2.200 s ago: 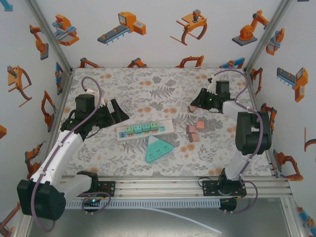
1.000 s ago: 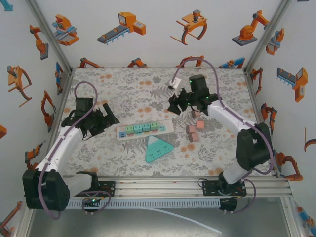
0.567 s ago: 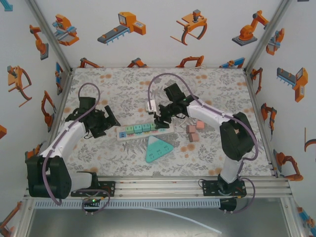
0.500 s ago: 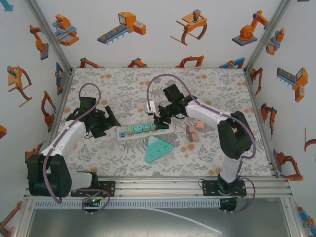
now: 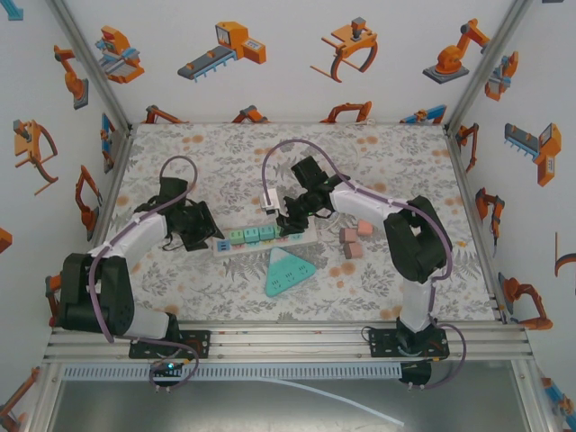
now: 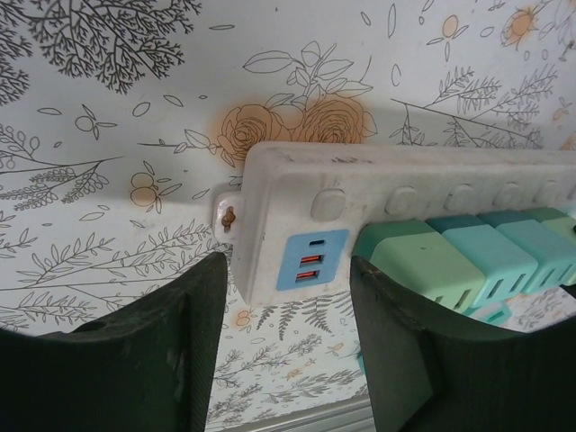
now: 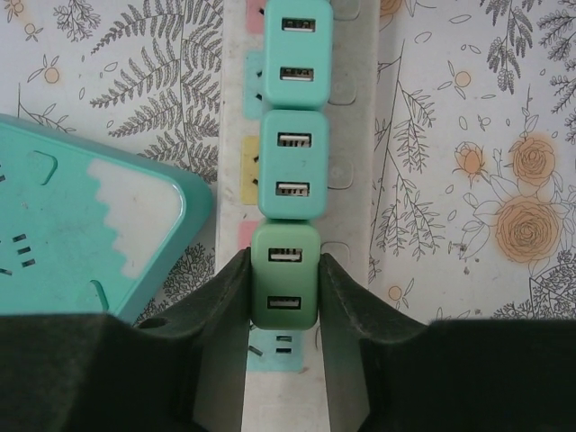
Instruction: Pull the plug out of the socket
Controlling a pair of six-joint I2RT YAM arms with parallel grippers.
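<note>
Moved: right gripper (image 5: 290, 221), out at the right side of the counter (image 5: 225, 153) in the earliest frame, now sits over the right end of the socket strip (image 5: 261, 243); left gripper (image 5: 207, 236) has closed in on the strip's left end.
Plug: green plug (image 7: 284, 274), last in the row at the strip's right end, seated in its socket; it shows low and centre in the right wrist view, and overhead it lies mid-counter under the right gripper.
Right jaws: clamped on the green plug, one finger (image 7: 225, 310) against each of its sides.
Socket strip: white, flat on the counter, running left to right across the middle of the overhead view, its right end a little higher in the frame.
Other plugs: teal plugs (image 7: 293, 164) stand in line with the green one, packed end to end along the strip.
Left jaws: apart, straddling the strip's left end where the blue USB panel (image 6: 309, 259) faces the left wrist camera; whether the fingers touch the strip I cannot tell.
Triangular block: teal socket block (image 5: 288, 270) just below the strip, just beside its lower edge.
Pink blocks: small pink blocks (image 5: 351, 239) near the strip's right end, apart from it.
</note>
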